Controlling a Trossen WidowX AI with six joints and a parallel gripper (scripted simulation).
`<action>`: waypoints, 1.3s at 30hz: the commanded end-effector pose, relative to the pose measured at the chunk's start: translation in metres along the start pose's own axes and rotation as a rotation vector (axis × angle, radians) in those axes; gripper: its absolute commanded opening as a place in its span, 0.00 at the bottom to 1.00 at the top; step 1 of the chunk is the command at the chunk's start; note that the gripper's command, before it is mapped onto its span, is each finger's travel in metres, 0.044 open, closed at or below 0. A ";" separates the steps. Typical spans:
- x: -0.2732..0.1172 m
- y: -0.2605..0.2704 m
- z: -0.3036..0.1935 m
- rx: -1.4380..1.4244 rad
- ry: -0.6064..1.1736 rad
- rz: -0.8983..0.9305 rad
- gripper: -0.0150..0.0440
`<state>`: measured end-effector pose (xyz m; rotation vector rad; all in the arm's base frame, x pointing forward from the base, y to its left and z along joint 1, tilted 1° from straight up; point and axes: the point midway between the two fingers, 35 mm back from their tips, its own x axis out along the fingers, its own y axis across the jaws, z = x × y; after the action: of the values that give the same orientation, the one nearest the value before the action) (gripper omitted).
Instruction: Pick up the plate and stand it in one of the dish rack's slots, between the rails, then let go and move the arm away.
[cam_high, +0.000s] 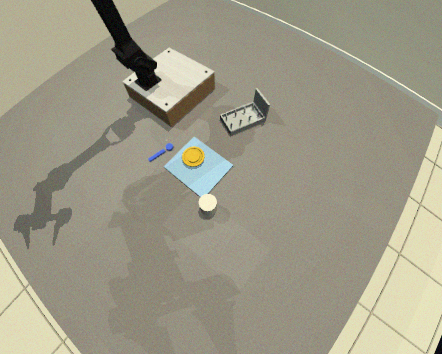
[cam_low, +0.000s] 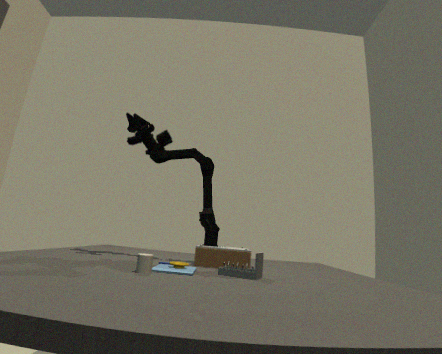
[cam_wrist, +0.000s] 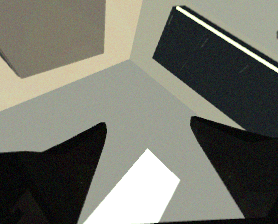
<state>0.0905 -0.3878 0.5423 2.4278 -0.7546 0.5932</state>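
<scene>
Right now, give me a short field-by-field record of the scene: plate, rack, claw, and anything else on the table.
plate: round yellow plate, lying flat on the light blue square mat
rack: grey dish rack with upright pegs, nothing in its slots, apart from the mat
claw: black claw, open, holding nothing, raised high above the table
arm base: wooden block with pale top
other items: small blue spoon beside the mat; cream cylindrical cup near the mat's corner
task status: plate not yet picked up
</scene>
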 end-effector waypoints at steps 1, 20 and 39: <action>0.008 -0.007 0.014 0.128 -0.016 0.007 0.93; 0.041 -0.044 0.088 0.766 -0.137 0.081 0.93; 0.061 -0.116 0.166 1.373 -0.340 0.215 0.93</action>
<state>0.2336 -0.4285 0.4258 3.6866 -0.8539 1.0050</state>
